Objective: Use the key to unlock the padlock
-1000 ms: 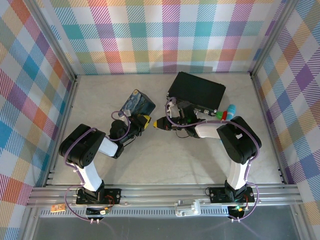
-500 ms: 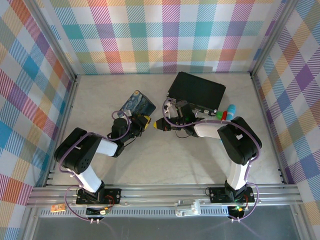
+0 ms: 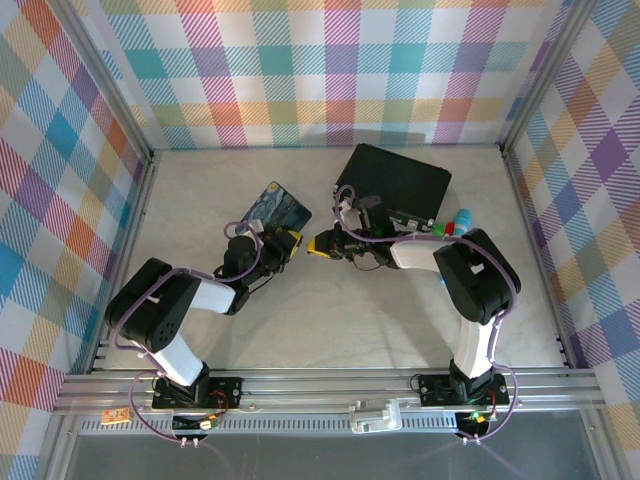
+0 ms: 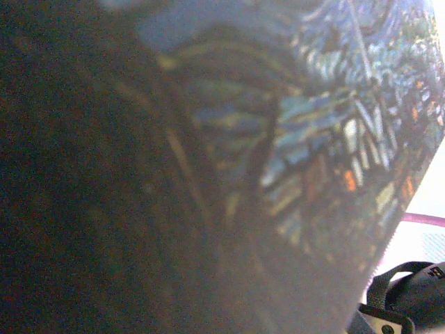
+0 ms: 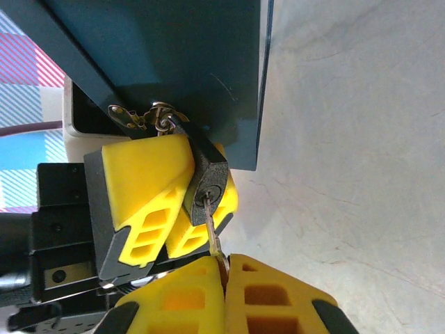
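Pinching tight, the right gripper [image 5: 224, 270] has its yellow fingers pressed together on the key [image 5: 213, 235]. The blade runs straight out from the fingertips into the keyhole of the padlock [image 5: 207, 174]. Facing it, the left gripper [image 5: 189, 186] clamps the padlock's body between its own pads. Just beyond, the lock hooks onto a small latch [image 5: 135, 117] on the blue tin [image 5: 174, 62]. The black case [image 3: 395, 180] sits behind the right gripper.

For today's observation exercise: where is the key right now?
In the right wrist view, the key stands low centre, tip in the padlock, head pinched by the right gripper.
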You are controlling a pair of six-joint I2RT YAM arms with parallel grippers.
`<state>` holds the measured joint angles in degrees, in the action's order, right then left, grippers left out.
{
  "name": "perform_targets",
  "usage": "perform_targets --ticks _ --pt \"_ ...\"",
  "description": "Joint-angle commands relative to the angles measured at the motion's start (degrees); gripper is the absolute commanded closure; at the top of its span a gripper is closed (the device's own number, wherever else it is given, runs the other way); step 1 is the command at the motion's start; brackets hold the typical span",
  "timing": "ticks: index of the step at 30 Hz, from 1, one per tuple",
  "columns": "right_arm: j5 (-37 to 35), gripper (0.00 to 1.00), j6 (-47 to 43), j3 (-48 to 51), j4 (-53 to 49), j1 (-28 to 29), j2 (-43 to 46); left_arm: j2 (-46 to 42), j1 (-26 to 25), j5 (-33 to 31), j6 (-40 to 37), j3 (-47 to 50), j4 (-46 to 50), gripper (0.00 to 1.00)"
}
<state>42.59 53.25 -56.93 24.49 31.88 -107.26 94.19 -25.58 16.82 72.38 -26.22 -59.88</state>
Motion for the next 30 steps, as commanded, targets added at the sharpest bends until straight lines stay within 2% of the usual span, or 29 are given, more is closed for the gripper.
perform_targets --ticks 1,7,13,17,23,30 --pt "2.05 1.0 2.47 -3.45 7.3 -0.61 -1.0 -1.97 -2.44 6.02 -0.33 -0.19 1.6 1.0" --pt "-3.59 1.0 -11.45 -3.15 -0.65 -0.35 1.32 -5.34 -2.89 5.61 -2.48 -1.81 9.15 1.0" --pt "-7.26 1.0 -20.31 -3.44 -2.05 0.89 1.53 -8.26 -3.16 4.42 -3.51 -2.93 15.16 1.0" --pt "-11.25 1.0 -23.09 -3.41 -2.62 2.2 2.52 -7.61 -3.23 4.45 -2.7 -3.29 14.52 1.0" --pt "-16.67 1.0 -22.01 -0.49 -0.63 3.01 5.13 -6.15 -3.24 4.69 -2.32 -3.58 13.27 1.0" --pt "-18.43 1.0 -24.74 2.43 2.03 3.75 7.48 -5.05 -3.16 4.92 -1.11 -4.08 13.38 1.0"
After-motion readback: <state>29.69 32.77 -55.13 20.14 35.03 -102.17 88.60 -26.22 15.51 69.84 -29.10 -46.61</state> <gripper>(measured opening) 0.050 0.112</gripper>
